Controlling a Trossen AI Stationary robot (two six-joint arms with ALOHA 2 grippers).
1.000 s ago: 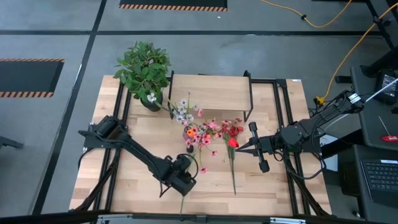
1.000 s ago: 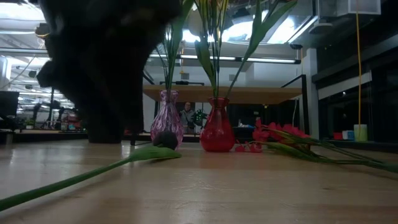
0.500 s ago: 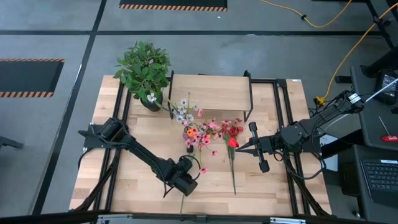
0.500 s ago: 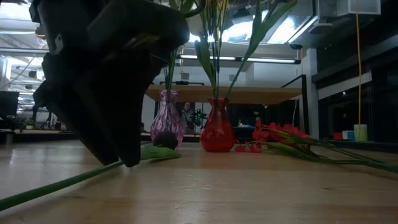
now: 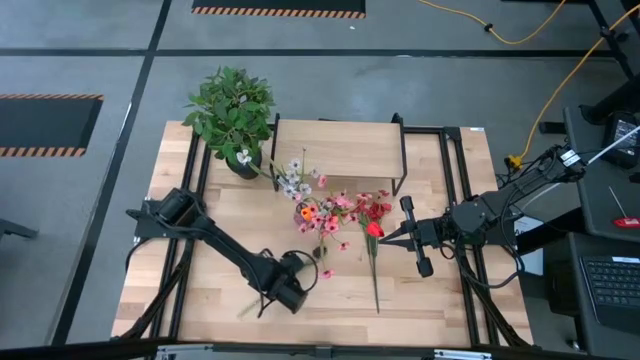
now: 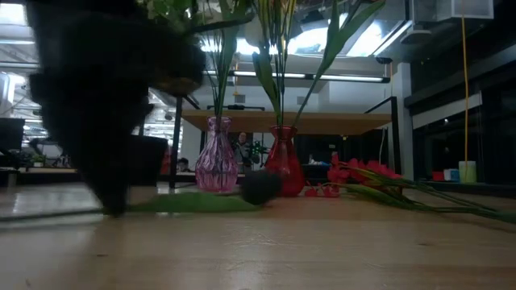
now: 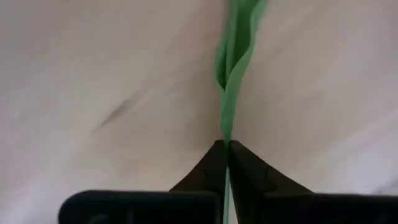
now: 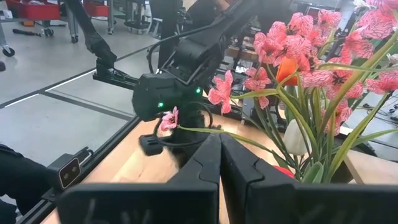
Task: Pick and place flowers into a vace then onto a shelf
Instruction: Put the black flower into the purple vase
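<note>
We saw the left gripper (image 7: 225, 144) pinched shut on a green stem (image 7: 231, 93) running ahead of its tips, apparently low over the tabletop (image 5: 400, 290). We advised lifting slowly, keeping the stem clamped.

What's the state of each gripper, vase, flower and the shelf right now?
left gripper: shut on green stem, low over the table's near edge
right gripper: shut, empty
pink vase: upright, stems in
red vase: upright, stems in
red flower: lying on table
shelf: bare
</note>
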